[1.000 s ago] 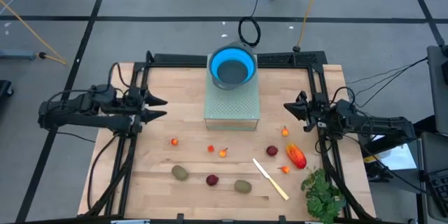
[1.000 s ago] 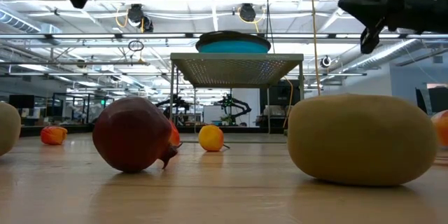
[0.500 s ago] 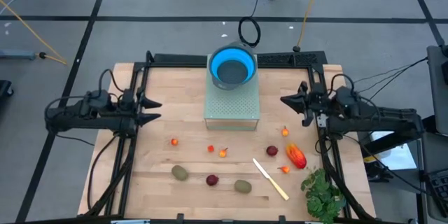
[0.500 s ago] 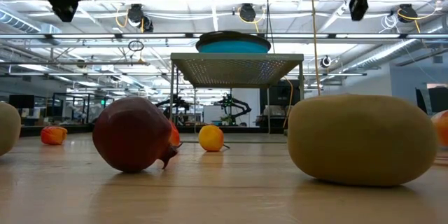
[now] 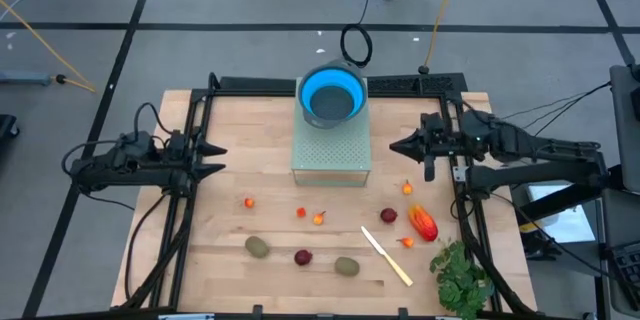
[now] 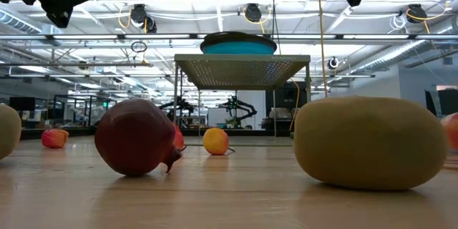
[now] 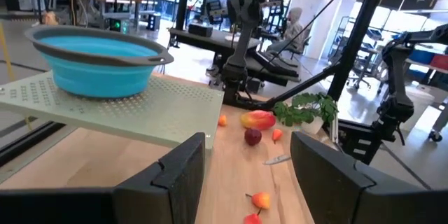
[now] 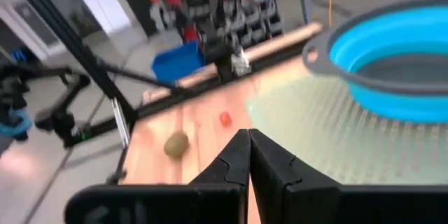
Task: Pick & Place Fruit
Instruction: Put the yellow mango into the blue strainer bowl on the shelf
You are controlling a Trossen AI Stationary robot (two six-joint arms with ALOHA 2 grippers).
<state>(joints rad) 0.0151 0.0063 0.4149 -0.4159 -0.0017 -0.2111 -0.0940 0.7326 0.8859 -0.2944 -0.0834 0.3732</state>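
Note:
The fruit lies on the wooden table: a red-orange oval (image 5: pixel 424 223), two kiwi-like ovals (image 5: pixel 258 247) (image 5: pixel 347 266), two dark red balls (image 5: pixel 303 257) (image 5: pixel 388 216) and several tiny orange bits, among them one (image 5: pixel 248 202). A blue bowl (image 5: pixel 332 95) stands on a perforated stand (image 5: pixel 332 155) at the far middle. My left gripper (image 5: pixel 215 158) is open and empty, in the air left of the stand; its wrist view shows the gap (image 7: pixel 248 161). My right gripper (image 5: pixel 395 147) is shut and empty, in the air right of the stand, pointing at it (image 8: pixel 248 140).
A long cream knife (image 5: pixel 386 255) lies near the front right, between the fruit. A green leafy bunch (image 5: pixel 460 275) lies at the front right corner. Dark frame rails (image 5: pixel 190 210) (image 5: pixel 465 220) run along both sides of the table.
My left gripper has drawn back toward the table's left edge and sunk a little. My right gripper has gone toward the stand, toward the table's left, and has risen. The fruit has not moved.

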